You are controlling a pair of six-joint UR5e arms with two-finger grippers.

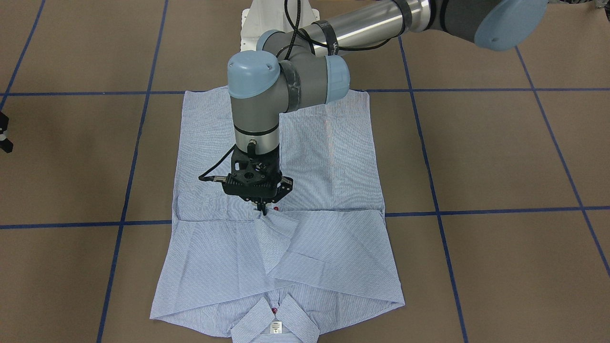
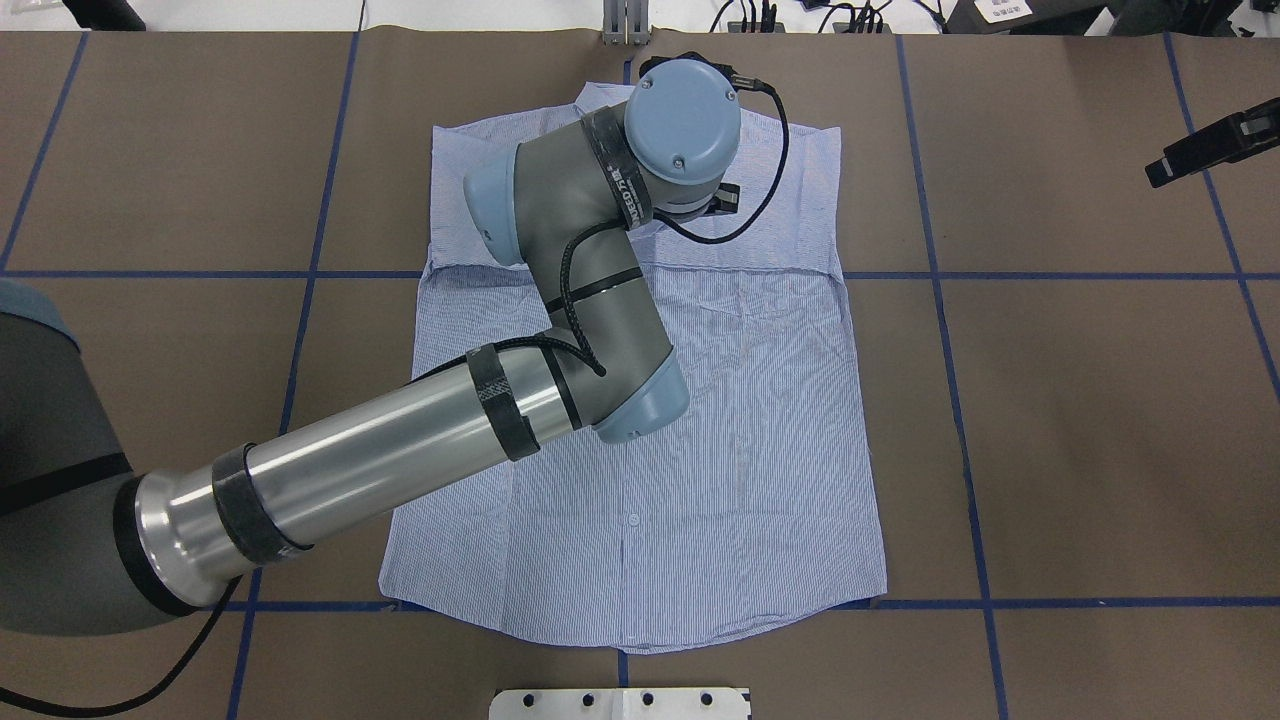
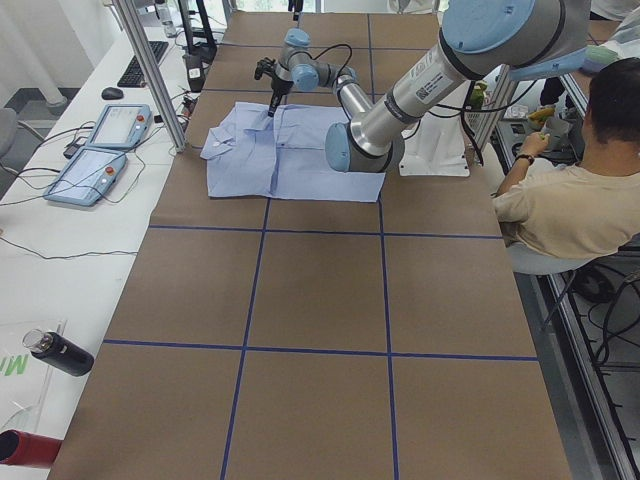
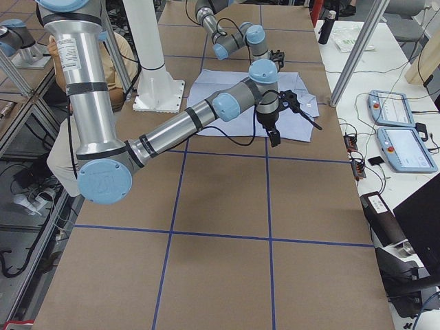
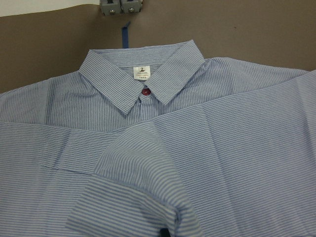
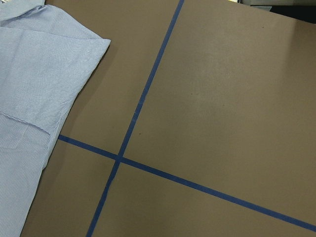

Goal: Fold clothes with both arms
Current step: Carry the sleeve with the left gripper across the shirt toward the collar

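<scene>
Shirt lies flat, front up, on desk, collar away from robot, both sleeves crossed over chest. Left gripper slants down at mid-chest, clenched on one sleeve, cloth peaked up to its tips. Right gripper hangs over bare desk, well apart from shirt; whether released or clenched, cannot tell.

The left claw is hidden in the overhead view under its own wrist, which also covers the collar and upper middle of the shirt. In the front-facing view the bottom edge cuts the collar. The right claw runs off the right edge of the overhead view, too small and dark to tell how its jaws stand. The right wrist view shows only 1 corner of the shirt, cut by its left edge.
</scene>
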